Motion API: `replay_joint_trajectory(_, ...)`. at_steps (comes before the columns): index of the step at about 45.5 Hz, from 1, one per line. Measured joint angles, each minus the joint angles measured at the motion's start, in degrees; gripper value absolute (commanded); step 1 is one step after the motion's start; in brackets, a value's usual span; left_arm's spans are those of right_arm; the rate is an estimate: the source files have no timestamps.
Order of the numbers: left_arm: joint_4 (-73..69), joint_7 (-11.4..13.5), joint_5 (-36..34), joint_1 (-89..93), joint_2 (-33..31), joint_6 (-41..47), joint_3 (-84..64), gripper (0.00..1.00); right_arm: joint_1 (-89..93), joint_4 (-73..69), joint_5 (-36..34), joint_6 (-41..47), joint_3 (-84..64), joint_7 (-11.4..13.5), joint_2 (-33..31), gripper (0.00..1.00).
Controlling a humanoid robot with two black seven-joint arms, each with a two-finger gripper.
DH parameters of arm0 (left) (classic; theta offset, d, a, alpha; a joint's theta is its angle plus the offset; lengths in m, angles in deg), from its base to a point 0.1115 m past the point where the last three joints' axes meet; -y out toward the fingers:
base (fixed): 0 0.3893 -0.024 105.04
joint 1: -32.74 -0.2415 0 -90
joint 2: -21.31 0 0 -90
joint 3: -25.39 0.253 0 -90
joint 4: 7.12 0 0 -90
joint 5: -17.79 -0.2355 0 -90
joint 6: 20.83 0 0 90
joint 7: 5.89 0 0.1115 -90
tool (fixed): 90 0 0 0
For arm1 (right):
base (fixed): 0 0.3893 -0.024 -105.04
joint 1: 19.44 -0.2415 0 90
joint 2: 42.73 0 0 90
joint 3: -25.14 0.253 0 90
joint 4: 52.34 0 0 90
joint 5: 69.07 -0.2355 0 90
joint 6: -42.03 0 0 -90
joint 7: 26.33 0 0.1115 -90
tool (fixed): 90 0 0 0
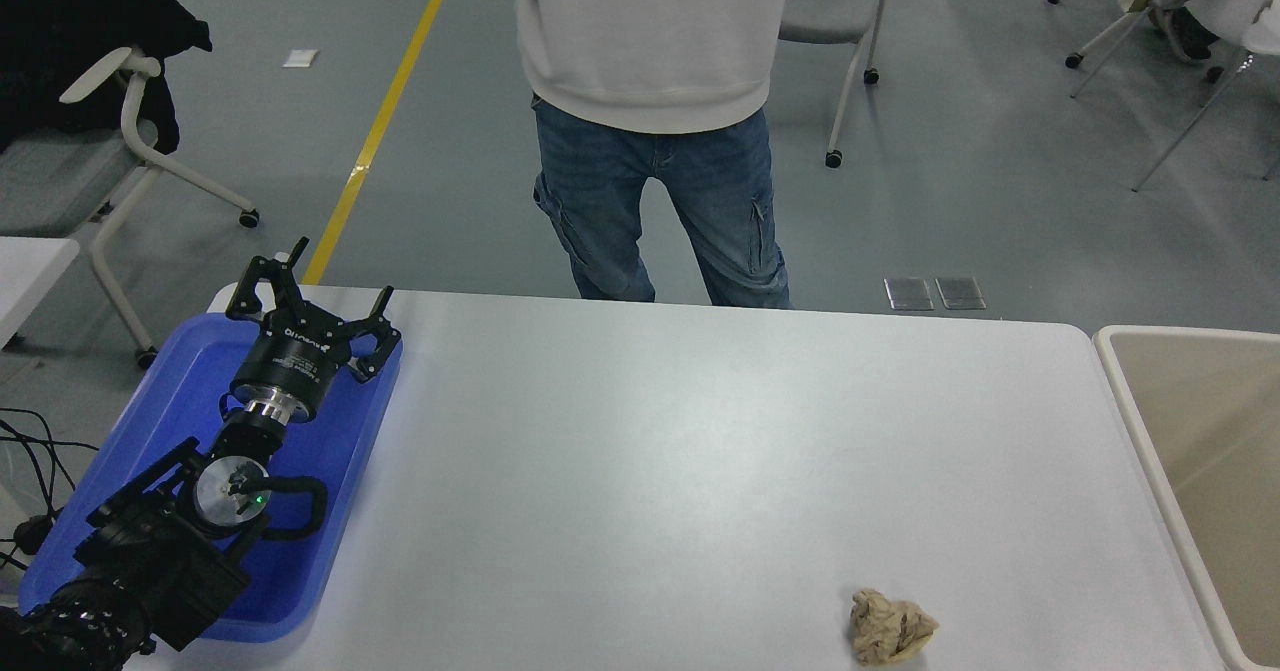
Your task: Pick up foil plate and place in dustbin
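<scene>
The foil plate does not show anywhere in the head view; neither the table nor the visible part of the dustbin [1120, 391] holds it. The dustbin sits at the right edge of the frame, just beside the table's right end, its off-white rounded rim framing a beige interior in which nothing can be seen, though its far right and lower parts run out of the picture.

On the white table [700, 431] a small crumpled brown paper ball [890, 628] lies near the lower right, well apart from the bin's rim. At the left side of the frame a blue tray [190, 371] rests on the table's corner; the left arm lies over it, and the left gripper [310, 306] hangs over the tray's far end with its fingers spread wide and nothing between them. The right arm is out of view.

A person in a white top and blue jeans [650, 191] stands at the table's far side, top centre.
</scene>
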Motion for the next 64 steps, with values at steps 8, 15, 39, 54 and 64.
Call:
replay_joint_trajectory(8,0.0,0.0,0.0,0.0,0.0,0.0,-0.01,1.0,-5.57,-8.22,0.0,2.23,-0.49,0.0,-3.52,1.0)
replay_joint_trajectory(15,0.0,0.0,-0.01,0.0,0.0,0.0,-0.01,1.0,-10.64,-13.34,0.06,5.92,-2.76,0.01,-5.6,1.0)
replay_joint_trajectory(39,0.0,0.0,-0.01,0.0,0.0,0.0,-0.01,1.0,-39.44,-24.27,0.71,38.42,-26.64,-0.01,-4.91,1.0)
replay_joint_trajectory(54,0.0,0.0,0.0,0.02,0.0,0.0,-0.01,1.0,-53.95,-28.92,1.17,48.81,-34.55,0.01,3.22,1.0)
replay_joint_trajectory(64,0.0,0.0,-0.01,0.02,-0.01,-0.01,-0.01,1.0,-61.24,-34.1,1.33,50.93,-36.74,-0.02,13.02,1.0)
